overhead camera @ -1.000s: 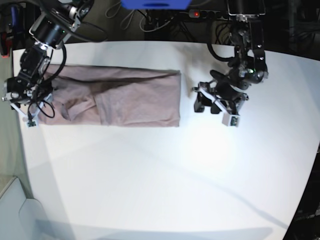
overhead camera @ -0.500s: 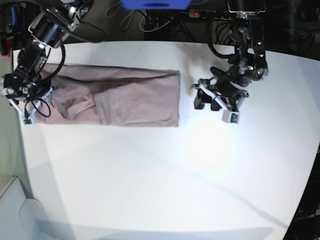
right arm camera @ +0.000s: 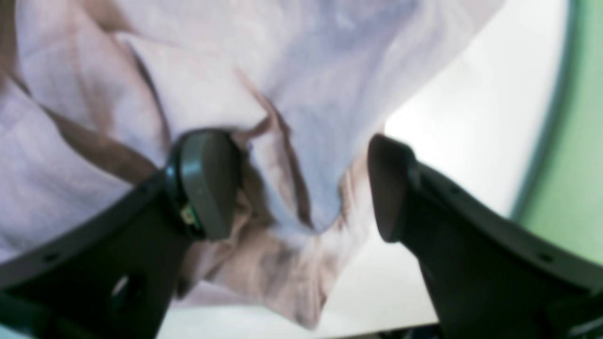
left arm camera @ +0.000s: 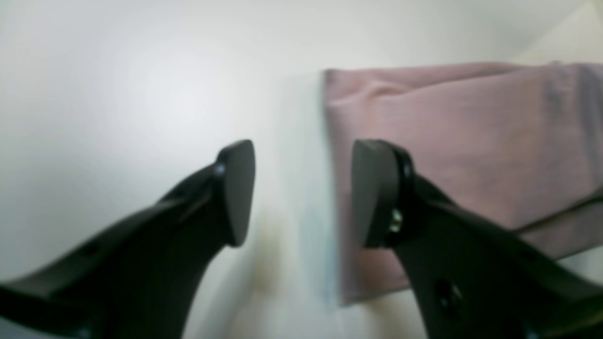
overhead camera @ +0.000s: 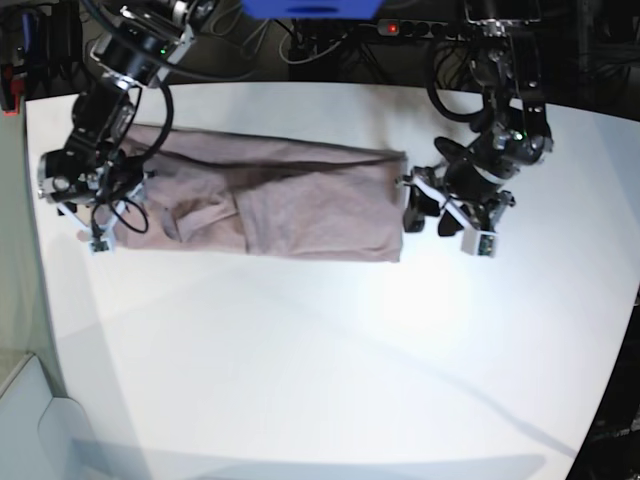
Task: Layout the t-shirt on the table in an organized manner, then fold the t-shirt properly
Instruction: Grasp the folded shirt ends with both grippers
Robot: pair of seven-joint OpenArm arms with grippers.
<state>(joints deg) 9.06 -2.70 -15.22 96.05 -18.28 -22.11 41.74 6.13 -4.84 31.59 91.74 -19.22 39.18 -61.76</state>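
Observation:
The mauve t-shirt (overhead camera: 270, 200) lies as a long folded band across the back of the white table (overhead camera: 300, 350). It has wrinkles and a bunched sleeve at its left end. My left gripper (overhead camera: 413, 212) is open at the shirt's right edge. In the left wrist view, the left gripper (left arm camera: 304, 193) straddles that edge of the shirt (left arm camera: 461, 141), with one finger over the cloth. My right gripper (overhead camera: 105, 195) is open over the shirt's left end. In the right wrist view, the right gripper (right arm camera: 299, 188) has crumpled cloth (right arm camera: 292, 94) between its fingers.
The table's left edge (right arm camera: 541, 141) runs close to my right gripper, with green floor (right arm camera: 584, 188) beyond it. Behind the table are a blue object (overhead camera: 310, 8), a power strip with a red light (overhead camera: 393, 27) and cables.
The shirt has shifted right, and its right edge now reaches my left gripper. My right arm has moved right with the shirt's left end. My left arm has moved slightly right and forward.

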